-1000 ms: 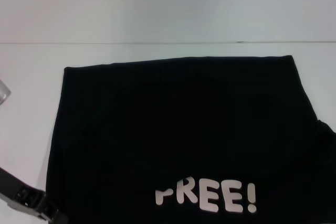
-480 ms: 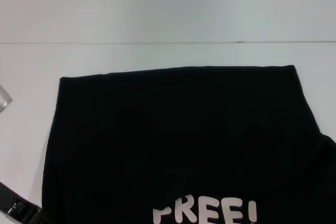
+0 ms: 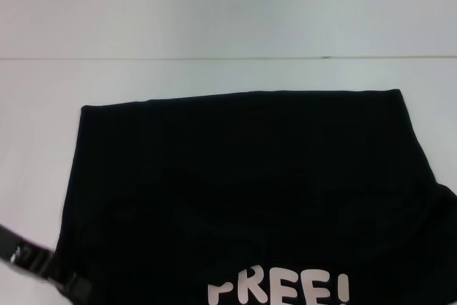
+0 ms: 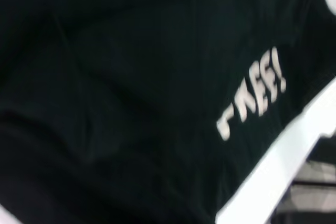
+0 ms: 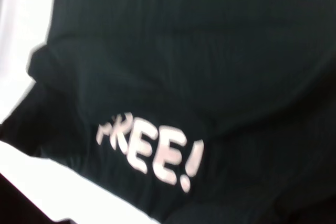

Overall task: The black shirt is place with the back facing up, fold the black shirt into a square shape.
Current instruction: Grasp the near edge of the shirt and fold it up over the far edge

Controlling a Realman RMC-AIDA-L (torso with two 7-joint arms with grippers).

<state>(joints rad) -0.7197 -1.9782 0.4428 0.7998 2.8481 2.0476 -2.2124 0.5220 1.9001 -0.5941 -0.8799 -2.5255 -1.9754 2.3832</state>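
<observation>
The left gripper (image 3: 43, 273) shows only as a dark jointed piece at the near left corner of the head view, just beside the near left edge of the black shirt (image 3: 250, 176); whether it is clenched or released cannot be told. The right gripper is out of sight. Beyond the left gripper the shirt lies spread on the white table (image 3: 214, 76), white "FREE!" lettering (image 3: 280, 291) nearest, a straight folded edge farthest. This looks like mid-fold. The next move probably calls for carrying the near edge over evenly.
</observation>
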